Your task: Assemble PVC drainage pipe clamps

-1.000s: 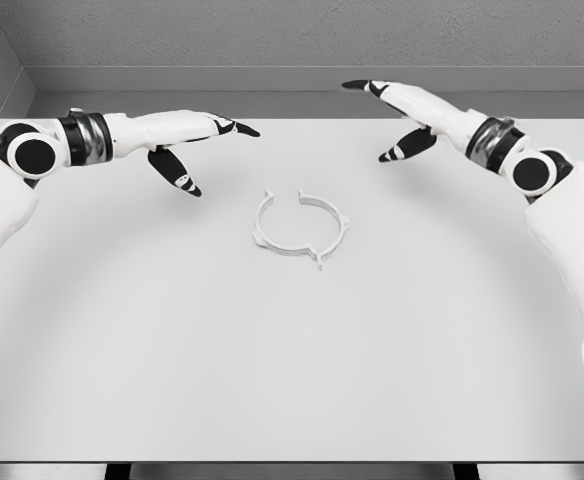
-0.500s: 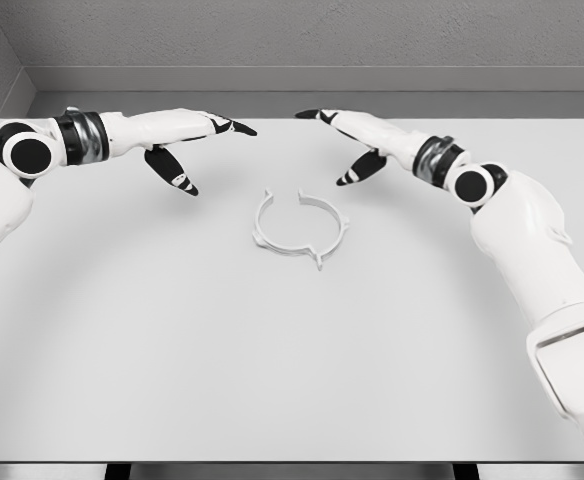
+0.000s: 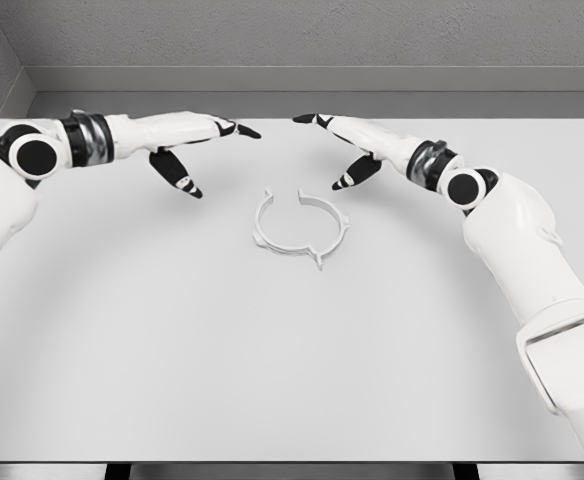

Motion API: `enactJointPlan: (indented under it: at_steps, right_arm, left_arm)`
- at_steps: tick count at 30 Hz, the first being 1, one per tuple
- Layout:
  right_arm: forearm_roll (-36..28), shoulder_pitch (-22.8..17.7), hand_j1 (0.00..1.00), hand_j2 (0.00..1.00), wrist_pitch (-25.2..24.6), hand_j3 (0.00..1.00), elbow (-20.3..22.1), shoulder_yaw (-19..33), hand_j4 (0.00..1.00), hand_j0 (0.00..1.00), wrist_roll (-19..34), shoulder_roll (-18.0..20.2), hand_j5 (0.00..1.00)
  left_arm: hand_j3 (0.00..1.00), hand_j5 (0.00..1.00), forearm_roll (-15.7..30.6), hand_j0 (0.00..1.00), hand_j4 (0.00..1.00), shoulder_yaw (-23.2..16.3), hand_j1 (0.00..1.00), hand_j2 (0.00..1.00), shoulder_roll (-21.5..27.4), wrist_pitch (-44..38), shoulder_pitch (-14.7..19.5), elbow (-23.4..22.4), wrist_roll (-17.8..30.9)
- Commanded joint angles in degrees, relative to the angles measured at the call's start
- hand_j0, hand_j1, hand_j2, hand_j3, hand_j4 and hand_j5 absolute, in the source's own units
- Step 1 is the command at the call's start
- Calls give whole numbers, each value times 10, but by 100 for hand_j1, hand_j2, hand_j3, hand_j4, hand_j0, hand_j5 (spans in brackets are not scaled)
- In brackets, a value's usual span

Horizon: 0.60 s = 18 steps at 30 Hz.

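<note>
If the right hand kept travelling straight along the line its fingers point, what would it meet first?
Most likely the left hand: the right hand points leftward, fingertips facing it. It seems to pass behind the pipe clamp, though depth is uncertain.

One head view, looking down over the bench

The camera is sitting high at the near edge, facing forward and down, taking in the whole bench [image 3: 292,380] up to the back wall [image 3: 302,35], with both arms reaching in from the sides.
</note>
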State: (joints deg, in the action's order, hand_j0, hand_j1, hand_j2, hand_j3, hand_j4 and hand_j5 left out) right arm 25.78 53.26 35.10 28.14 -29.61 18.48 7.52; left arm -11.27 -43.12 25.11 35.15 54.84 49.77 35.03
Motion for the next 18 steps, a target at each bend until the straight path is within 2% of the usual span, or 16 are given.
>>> enactJointPlan:
  at_steps: [1,11,13,15,17,18]
  right_arm:
    - [-4,0,100,100,-1,100,-2,2,100,100,-4,-2,100]
    - [-6,0,100,100,-1,100,-12,3,100,100,-21,-2,100]
    - [-6,-1,100,100,-1,100,-12,31,100,100,-19,23,100]
    - [-10,-1,100,100,-1,100,-11,56,100,100,-12,74,100]
    - [-10,-9,100,100,-1,100,-12,113,100,100,18,111,100]
    - [-11,-14,100,100,-1,100,-12,120,100,100,22,129,100]
  left_arm:
    - [100,100,5,100,100,-3,100,100,-3,-2,0,-1,0]
    - [100,100,5,100,100,-3,100,100,3,-2,0,-1,0]
    - [100,100,5,100,100,-3,100,100,3,-2,0,-1,0]
    - [100,100,5,100,100,-3,100,100,4,-2,1,-1,0]
    - [100,100,5,100,100,-3,100,100,3,-2,1,-2,0]
    - [100,100,5,100,100,-4,100,100,-12,-2,4,-18,0]
